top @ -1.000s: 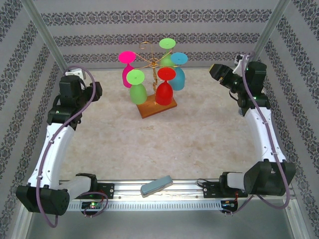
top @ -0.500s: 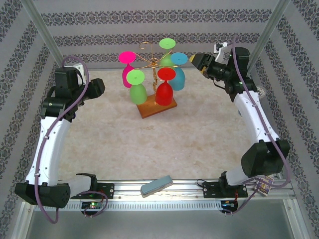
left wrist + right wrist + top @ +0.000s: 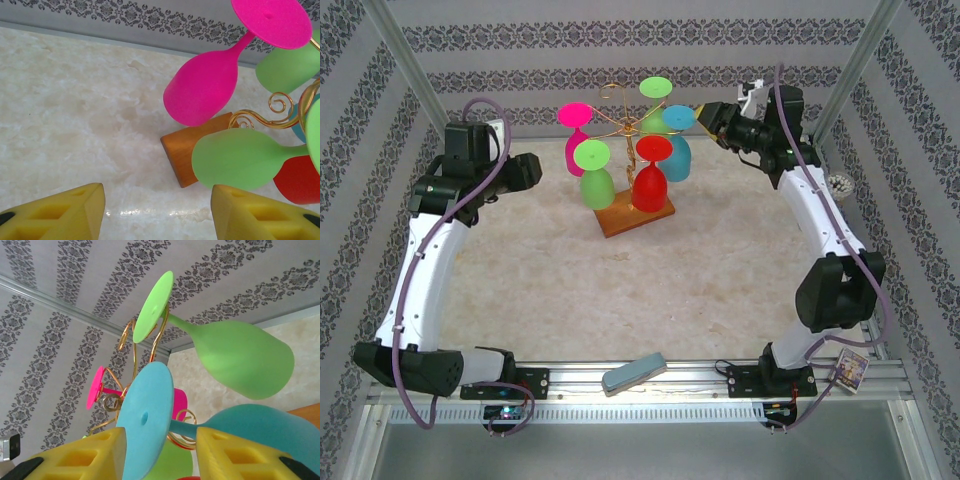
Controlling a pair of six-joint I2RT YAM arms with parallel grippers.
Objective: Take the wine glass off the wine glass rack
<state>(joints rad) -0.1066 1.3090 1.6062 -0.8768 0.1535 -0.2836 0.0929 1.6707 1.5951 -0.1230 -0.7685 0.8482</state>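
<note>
wine glass [image 3: 145, 415] (blue one) sits between parted right gripper [image 3: 160, 440] fingers

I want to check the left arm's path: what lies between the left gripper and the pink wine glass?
Nothing; bare tabletop runs from the left gripper to the pink wine glass in the left wrist view.

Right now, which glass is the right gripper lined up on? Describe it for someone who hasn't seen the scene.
Find the gold wire rack on its wooden base. On its right side, beside the right gripper, hangs an upside-down blue glass. It is the only blue one; its neighbours are a green glass and a red glass.
</note>
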